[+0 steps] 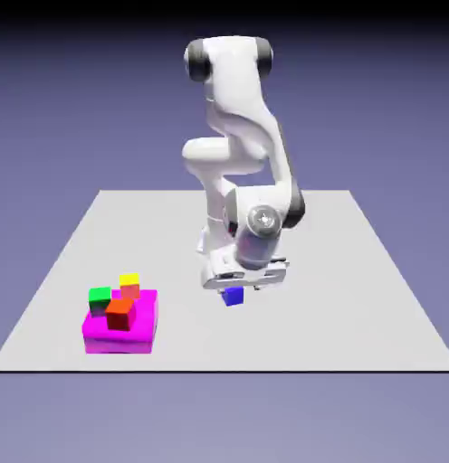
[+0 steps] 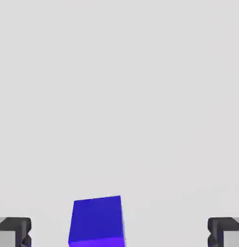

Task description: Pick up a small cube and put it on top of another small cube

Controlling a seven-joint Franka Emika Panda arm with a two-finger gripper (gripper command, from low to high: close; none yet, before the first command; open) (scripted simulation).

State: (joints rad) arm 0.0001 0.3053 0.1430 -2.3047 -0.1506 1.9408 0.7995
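Note:
The small deep-blue cube (image 1: 233, 296) sits on the grey table (image 1: 355, 298), just below my gripper (image 1: 237, 288). In the hand view the blue cube (image 2: 97, 221) lies at the bottom edge, between the two grey fingertips (image 2: 13, 231) but nearer the left one. The fingertips stand far apart and touch nothing, so my gripper (image 2: 119, 234) is open. Green (image 1: 100, 296), yellow (image 1: 129, 280) and orange-red (image 1: 119, 314) cubes rest on the magenta slab (image 1: 138, 339) at the exterior view's left.
The magenta slab with its cubes stands near the table's front left corner in the exterior view. The white arm rises behind the gripper toward the table's far edge.

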